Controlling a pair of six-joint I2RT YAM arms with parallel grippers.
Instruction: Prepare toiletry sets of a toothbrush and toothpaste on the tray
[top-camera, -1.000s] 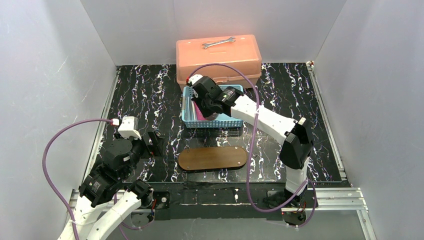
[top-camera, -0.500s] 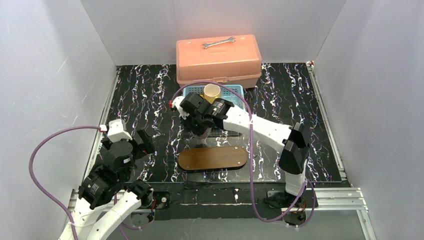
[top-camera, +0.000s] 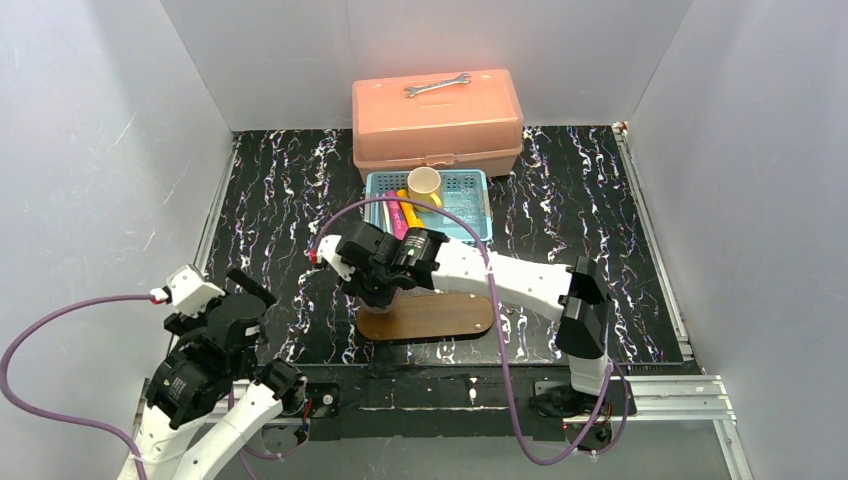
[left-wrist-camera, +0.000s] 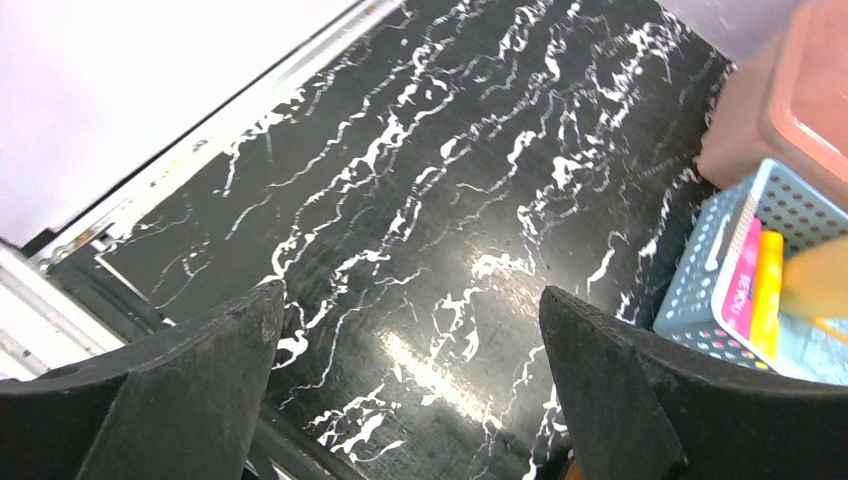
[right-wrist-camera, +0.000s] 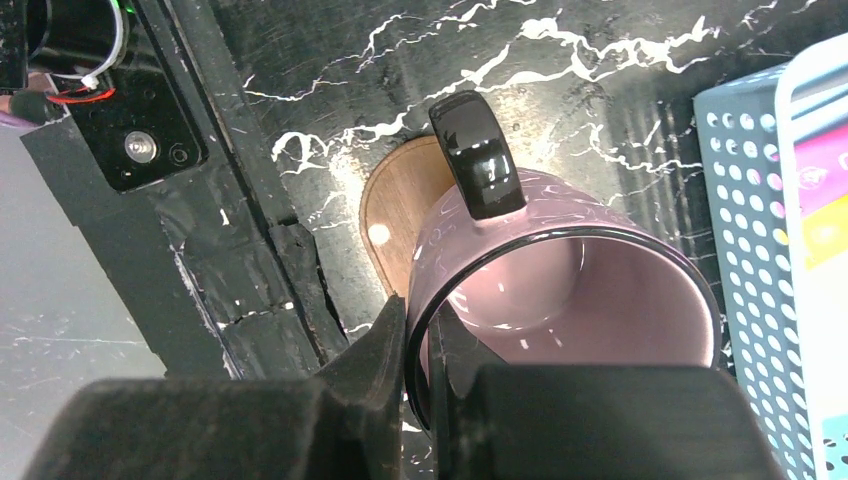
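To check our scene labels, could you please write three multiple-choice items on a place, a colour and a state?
1. The steel wrench lies, relative to the salmon plastic toolbox: A on its lid; B in front of it; C left of it.
2. The glossy pink mug has a handle coloured: A white; B black; C yellow.
3. The right gripper is: A open; B shut on the mug's rim; C out of view.
Answers: 1 A, it rests on the lid; 2 B, black in the wrist view; 3 B, it pinches the wall.
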